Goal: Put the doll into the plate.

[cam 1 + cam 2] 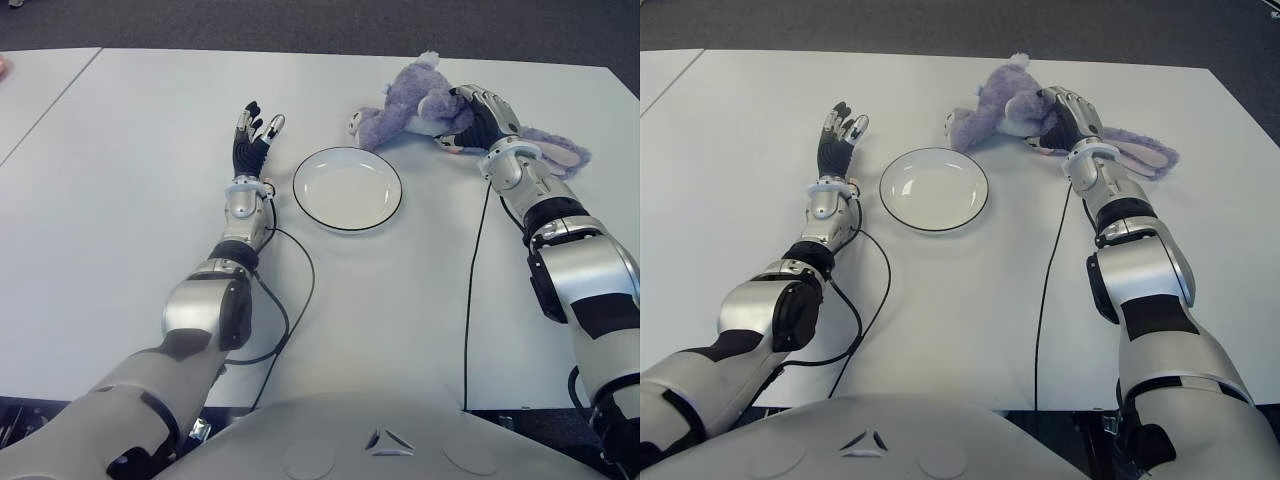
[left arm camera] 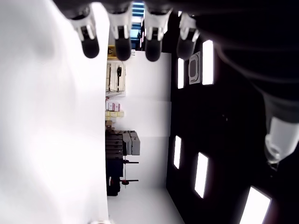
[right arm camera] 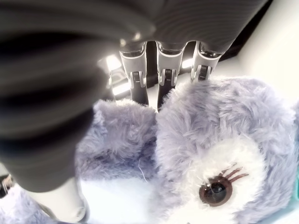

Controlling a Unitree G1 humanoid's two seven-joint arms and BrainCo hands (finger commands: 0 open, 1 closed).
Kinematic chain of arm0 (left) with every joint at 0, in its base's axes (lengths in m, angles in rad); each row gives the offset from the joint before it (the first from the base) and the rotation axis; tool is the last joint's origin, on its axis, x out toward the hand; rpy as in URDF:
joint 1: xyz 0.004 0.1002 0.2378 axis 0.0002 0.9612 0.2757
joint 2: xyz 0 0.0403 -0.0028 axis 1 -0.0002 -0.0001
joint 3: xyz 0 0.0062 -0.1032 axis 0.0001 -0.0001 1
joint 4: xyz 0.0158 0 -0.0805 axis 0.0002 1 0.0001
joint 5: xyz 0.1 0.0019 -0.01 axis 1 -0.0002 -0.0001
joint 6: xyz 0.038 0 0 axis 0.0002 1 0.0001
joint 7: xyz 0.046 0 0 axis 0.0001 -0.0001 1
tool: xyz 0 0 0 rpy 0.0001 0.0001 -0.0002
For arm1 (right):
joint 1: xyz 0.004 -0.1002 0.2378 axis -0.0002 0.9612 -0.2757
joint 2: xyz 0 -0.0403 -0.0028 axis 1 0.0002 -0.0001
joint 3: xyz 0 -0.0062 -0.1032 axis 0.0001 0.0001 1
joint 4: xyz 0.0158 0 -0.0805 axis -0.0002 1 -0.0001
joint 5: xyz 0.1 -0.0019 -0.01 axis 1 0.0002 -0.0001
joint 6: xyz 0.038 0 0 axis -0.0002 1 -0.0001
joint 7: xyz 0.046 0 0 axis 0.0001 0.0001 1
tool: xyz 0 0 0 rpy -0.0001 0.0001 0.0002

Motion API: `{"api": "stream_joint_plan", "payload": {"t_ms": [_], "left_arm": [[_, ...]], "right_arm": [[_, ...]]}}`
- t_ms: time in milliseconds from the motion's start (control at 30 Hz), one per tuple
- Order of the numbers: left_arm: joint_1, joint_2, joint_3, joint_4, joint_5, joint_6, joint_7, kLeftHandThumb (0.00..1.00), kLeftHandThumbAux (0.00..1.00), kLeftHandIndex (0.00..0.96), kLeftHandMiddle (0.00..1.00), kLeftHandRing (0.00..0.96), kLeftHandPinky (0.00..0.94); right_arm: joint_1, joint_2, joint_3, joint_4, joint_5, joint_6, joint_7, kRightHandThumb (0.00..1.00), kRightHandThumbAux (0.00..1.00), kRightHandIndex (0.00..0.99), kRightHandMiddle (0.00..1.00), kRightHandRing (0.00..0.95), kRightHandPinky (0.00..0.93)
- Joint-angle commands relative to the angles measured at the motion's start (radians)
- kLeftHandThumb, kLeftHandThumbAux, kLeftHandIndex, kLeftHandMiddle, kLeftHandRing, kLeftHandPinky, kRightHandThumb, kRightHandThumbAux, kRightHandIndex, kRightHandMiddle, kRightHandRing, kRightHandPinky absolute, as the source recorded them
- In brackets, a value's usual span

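A purple plush doll lies on the white table at the far right, its long ears trailing to the right. My right hand sits on the doll's head, fingers spread over the fur, so it is open and not shut on the doll. A white plate with a dark rim stands empty at the table's middle, just left of and nearer than the doll. My left hand shows left of the plate, fingers straight and holding nothing.
Black cables run from both forearms across the table toward its near edge. A second white table adjoins at the far left. Dark floor lies beyond the far edge.
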Motion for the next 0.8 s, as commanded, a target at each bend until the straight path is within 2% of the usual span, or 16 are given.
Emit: {"api": "stream_joint_plan", "payload": {"t_ms": [33,233,500,600,700,800], "left_arm": [[0.211,-0.04,0.023,0.144,-0.014,0.106,-0.016,0.0,0.495,0.106,0.088,0.079,0.072],[0.208,-0.04,0.025,0.145,-0.016,0.115,-0.021,0.0,0.485,0.103,0.086,0.075,0.063],[0.208,-0.045,0.055,0.143,-0.04,0.086,-0.054,0.0,0.49,0.107,0.083,0.068,0.061],[0.205,-0.041,0.061,0.145,-0.034,0.113,-0.046,0.0,0.491,0.109,0.081,0.068,0.063],[0.207,-0.04,0.062,0.145,-0.028,0.113,-0.044,0.0,0.493,0.11,0.081,0.068,0.064],[0.206,-0.041,0.062,0.144,-0.024,0.109,-0.041,0.0,0.495,0.109,0.081,0.067,0.065]], "right_arm": [[0.027,-0.039,0.031,0.04,-0.04,0.056,0.047,0.243,0.813,0.207,0.178,0.148,0.157],[0.017,-0.056,0.041,0.044,-0.048,0.082,0.056,0.267,0.827,0.225,0.184,0.148,0.154],[0.018,-0.071,0.04,0.047,-0.051,0.105,0.061,0.29,0.823,0.24,0.197,0.16,0.176],[0.032,-0.08,0.019,0.053,-0.033,0.135,0.088,0.302,0.817,0.238,0.199,0.163,0.175],[0.034,-0.072,0.006,0.054,-0.019,0.152,0.105,0.33,0.807,0.239,0.206,0.178,0.207],[0.053,-0.038,-0.024,0.056,0.008,0.192,0.125,0.366,0.794,0.233,0.211,0.191,0.226]]}}
